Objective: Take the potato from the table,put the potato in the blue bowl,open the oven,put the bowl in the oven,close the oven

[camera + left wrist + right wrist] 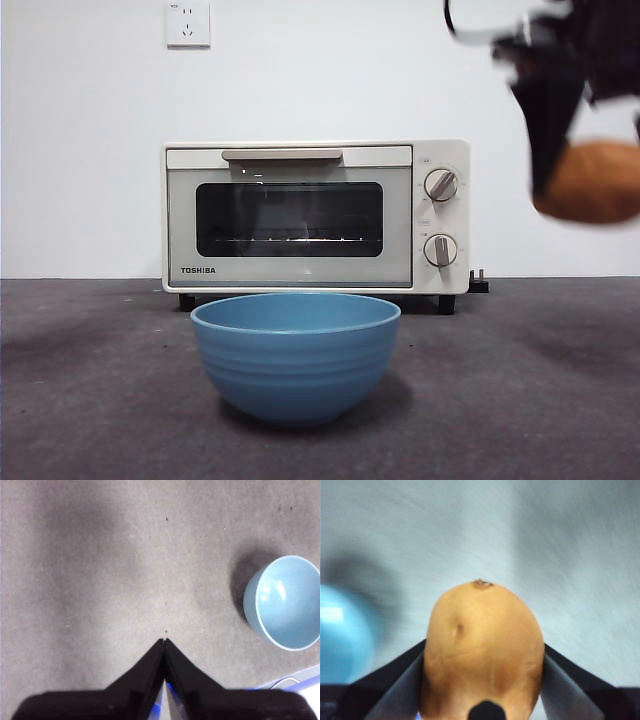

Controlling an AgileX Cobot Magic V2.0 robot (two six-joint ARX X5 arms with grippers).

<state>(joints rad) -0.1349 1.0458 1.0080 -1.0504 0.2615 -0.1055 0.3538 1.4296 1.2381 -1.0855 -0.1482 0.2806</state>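
The orange-brown potato (482, 650) hangs in the air, clamped between the jaws of my right gripper (482, 680). In the front view that gripper (585, 185) is blurred at the upper right, holding the potato (595, 182) well above the table and to the right of the blue bowl (296, 355). The bowl stands empty at the table's front middle, before the cream-white oven (315, 215), whose door is shut. My left gripper (165, 642) is shut on nothing above bare table, with the bowl (285, 602) off to its side.
The dark grey table (90, 400) spans the view. A white wall socket (188, 23) sits on the wall above the oven. The oven's plug (479, 284) lies beside its right foot.
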